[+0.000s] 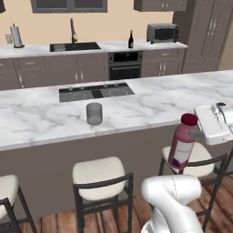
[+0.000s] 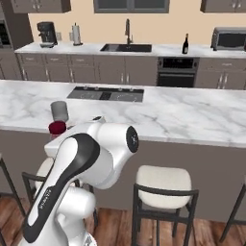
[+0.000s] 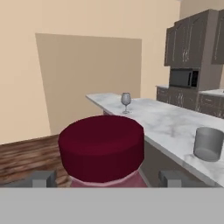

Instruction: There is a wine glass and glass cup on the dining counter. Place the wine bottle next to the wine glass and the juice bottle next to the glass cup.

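Note:
The juice bottle [image 1: 183,144], dark red-purple with a round red cap [image 3: 101,148], hangs slightly tilted in the air in front of the dining counter [image 1: 41,125], above a stool. My gripper [image 1: 192,134] is shut on its neck; in the hand view the cap sits between the fingertips [image 3: 43,178]. The glass cup [image 1: 94,113] [image 2: 59,111] [image 3: 209,143] stands on the counter near its front edge, left of the bottle. Far down the same slab stands the wine glass [image 3: 126,101]. On the back worktop by the oven is the dark wine bottle [image 1: 131,40] [image 2: 185,44].
A cooktop [image 1: 96,92] is set into the dining counter behind the cup. Stools [image 1: 101,178] [image 2: 166,185] line its front. On the back wall are a sink [image 1: 75,46], oven [image 1: 125,65], microwave [image 1: 162,32], paper roll [image 1: 17,36] and coffee machine [image 2: 46,33].

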